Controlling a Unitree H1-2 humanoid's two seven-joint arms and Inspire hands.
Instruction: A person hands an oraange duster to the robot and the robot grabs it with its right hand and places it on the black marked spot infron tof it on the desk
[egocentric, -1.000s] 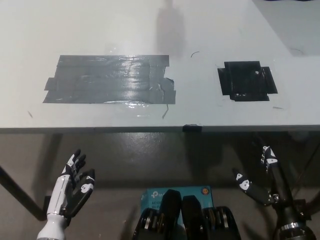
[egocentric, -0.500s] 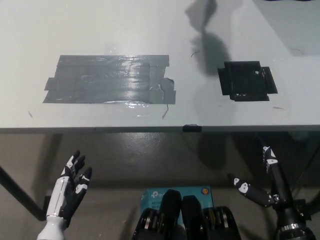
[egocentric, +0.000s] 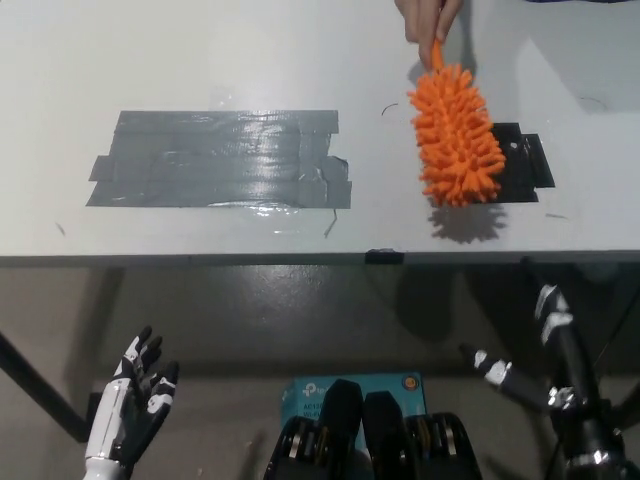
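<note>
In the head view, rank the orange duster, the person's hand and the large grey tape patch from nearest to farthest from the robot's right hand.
Measured from the right hand, low at the picture's right, below the desk edge:
1. Orange duster, almost straight ahead, over the black marked spot.
2. Person's hand, at the top edge, holding the duster's handle.
3. Large grey tape patch, far across on the desk's left.

Both robot hands (egocentric: 128, 405) (egocentric: 545, 365) low, open

one orange duster (egocentric: 457, 136), one person's hand (egocentric: 427, 20) at its handle, two taped patches on one desk (egocentric: 60, 120): one large grey patch (egocentric: 220, 159), one small black patch (egocentric: 528, 160), two robot hands: one white left hand (egocentric: 125, 405), one black right hand (egocentric: 545, 365)
</note>
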